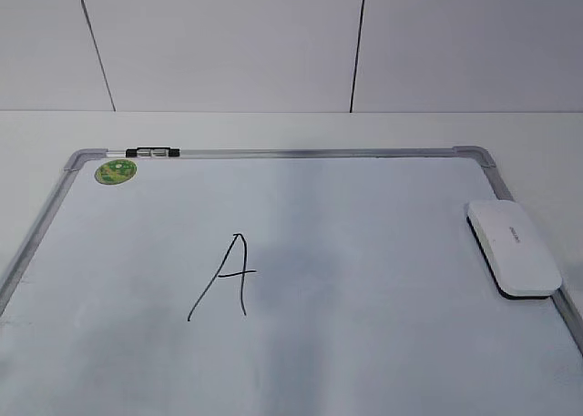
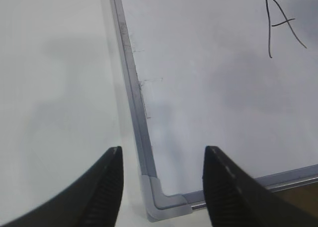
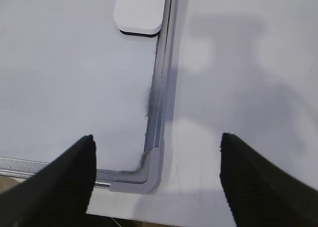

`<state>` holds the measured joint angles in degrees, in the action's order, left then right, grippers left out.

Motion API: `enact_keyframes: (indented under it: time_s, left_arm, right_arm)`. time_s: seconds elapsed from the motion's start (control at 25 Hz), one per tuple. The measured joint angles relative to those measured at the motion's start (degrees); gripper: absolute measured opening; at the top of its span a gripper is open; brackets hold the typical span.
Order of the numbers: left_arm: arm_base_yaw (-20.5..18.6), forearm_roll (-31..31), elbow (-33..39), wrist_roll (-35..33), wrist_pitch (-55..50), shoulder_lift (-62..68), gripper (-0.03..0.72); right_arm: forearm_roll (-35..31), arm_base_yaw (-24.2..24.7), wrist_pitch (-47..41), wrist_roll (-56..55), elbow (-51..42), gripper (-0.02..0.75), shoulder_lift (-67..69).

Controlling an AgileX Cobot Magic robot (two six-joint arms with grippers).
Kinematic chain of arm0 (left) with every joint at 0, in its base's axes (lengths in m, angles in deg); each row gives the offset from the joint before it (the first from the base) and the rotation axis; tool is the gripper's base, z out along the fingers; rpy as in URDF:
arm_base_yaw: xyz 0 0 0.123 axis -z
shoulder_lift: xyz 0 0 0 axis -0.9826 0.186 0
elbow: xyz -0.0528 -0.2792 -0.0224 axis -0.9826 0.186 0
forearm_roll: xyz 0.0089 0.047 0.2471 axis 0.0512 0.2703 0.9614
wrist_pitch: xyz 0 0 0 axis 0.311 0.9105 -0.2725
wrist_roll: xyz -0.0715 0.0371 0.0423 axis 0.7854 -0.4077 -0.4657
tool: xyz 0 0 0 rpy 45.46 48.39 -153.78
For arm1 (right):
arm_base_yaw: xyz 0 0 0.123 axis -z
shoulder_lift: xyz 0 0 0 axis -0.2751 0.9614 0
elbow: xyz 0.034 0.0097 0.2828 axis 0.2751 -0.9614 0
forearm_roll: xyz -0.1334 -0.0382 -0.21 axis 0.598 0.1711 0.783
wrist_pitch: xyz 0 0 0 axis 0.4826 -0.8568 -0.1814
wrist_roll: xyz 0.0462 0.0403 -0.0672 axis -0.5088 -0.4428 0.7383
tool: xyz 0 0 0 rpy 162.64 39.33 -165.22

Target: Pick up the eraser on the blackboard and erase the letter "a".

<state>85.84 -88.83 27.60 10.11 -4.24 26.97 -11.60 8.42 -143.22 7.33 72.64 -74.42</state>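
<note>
The eraser (image 1: 513, 248), a white oblong block with a black underside, lies on the whiteboard (image 1: 383, 252) against its right frame; its near end shows in the right wrist view (image 3: 140, 11). A tall capital "A" (image 1: 228, 275) is drawn left of the board's middle and also shows in the left wrist view (image 2: 280, 23). No small lowercase "a" shows in any view. My left gripper (image 2: 164, 152) is open and empty above the board's near left corner. My right gripper (image 3: 157, 137) is open and empty above the near right corner, well short of the eraser. Neither gripper shows in the exterior view.
A round green sticker (image 1: 116, 171) sits in the board's far left corner. A black and silver marker (image 1: 152, 151) rests on the far frame. The board lies on a white table (image 1: 273, 129) before a white panelled wall.
</note>
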Motion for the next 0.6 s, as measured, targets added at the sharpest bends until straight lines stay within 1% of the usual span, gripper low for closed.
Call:
enact_keyframes:
  time_s: [0.6]
  left_arm:
    - [0.0,0.0,0.0,0.0,0.0,0.0,0.380]
  right_arm:
    - [0.0,0.0,-0.1,-0.1,0.0,0.592,0.0]
